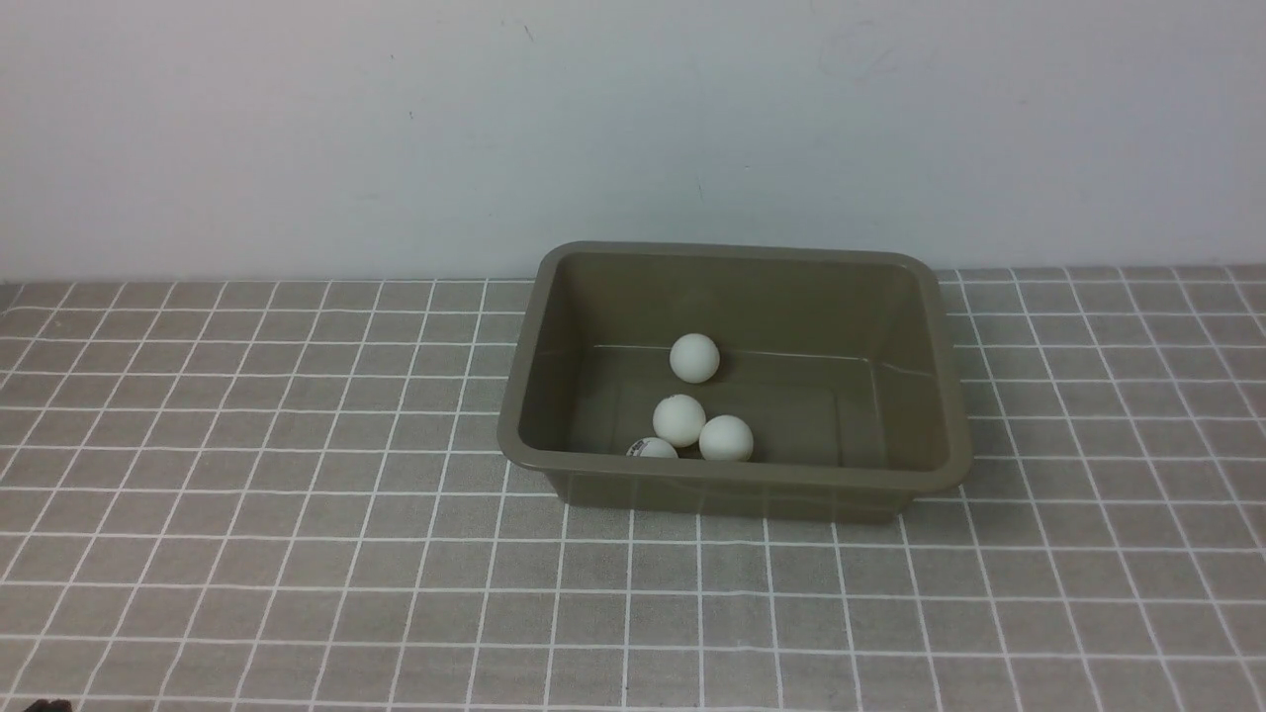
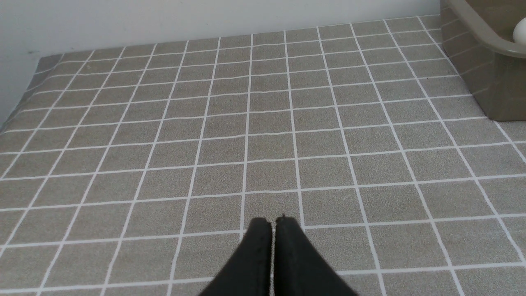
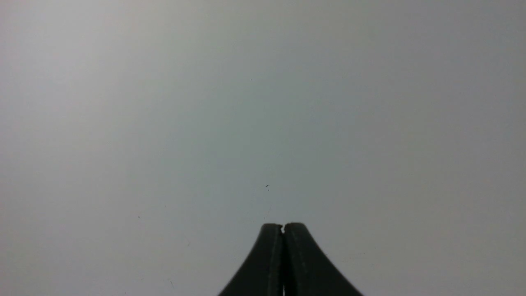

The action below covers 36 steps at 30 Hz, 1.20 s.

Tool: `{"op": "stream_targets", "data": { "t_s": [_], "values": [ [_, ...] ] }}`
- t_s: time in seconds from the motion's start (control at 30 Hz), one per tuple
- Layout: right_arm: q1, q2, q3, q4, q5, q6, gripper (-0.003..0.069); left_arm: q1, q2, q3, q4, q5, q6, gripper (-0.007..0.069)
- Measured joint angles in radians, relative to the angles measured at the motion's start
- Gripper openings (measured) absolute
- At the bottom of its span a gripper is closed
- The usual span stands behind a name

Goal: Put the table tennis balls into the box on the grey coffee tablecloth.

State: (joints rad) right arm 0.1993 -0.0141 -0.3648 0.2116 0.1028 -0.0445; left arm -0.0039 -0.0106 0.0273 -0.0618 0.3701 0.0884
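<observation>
Both grippers are closed on nothing: in the left wrist view we see the left gripper (image 2: pixel 273 224) with its dark fingers drawn together over the grid of the cloth, and in the right wrist view the right gripper (image 3: pixel 282 228) has its fingers together too, against a pale wall (image 3: pixel 267 123). We find nothing between either pair of fingertips.

All four table tennis balls are inside the box (image 1: pixel 732 477) — an olive-brown tub with rounded corners, sloping walls and a flared rim. It stands upright on the grey coffee tablecloth (image 1: pixel 326 544), a little right of the middle in the front view, near the cloth's far edge, where the wall rises behind.

Looking into the tub from the front, we see one ball (image 1: pixel 694 358) farthest back, a little apart from the rest. Nearer to us, a second ball (image 1: pixel 679 421) lies between two others: a third ball (image 1: pixel 726 438) just beside it on the right, and a fourth ball (image 1: pixel 653 448) close by on the left, partly hidden by the near rim and showing a small dark printed mark. We cannot tell whether these three touch.

Thin white lines cross the grey-brown cloth and form small squares. Our left wrist view also catches one corner of the tub, with part of a white ball showing inside.
</observation>
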Motion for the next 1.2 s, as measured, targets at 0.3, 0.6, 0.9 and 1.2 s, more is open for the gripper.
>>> {"op": "stream_targets", "data": {
  "t_s": [0.3,0.6,0.9,1.2],
  "values": [
    [-0.003,0.000,0.001,-0.106,0.109,-0.058,-0.0013,0.000,0.000,0.000,-0.001,0.000,0.000,-0.0005],
    [-0.156,0.000,0.180,-0.228,0.302,-0.071,-0.0013,0.003,0.000,0.000,-0.001,0.000,0.000,-0.0005],
    [-0.190,0.001,0.384,-0.212,0.285,-0.057,-0.0013,0.004,0.000,0.000,-0.003,0.001,0.000,-0.0005],
    [-0.190,0.001,0.384,-0.203,0.285,-0.042,-0.0013,0.004,0.000,0.000,-0.003,0.001,0.000,-0.0005]
  ]
}}
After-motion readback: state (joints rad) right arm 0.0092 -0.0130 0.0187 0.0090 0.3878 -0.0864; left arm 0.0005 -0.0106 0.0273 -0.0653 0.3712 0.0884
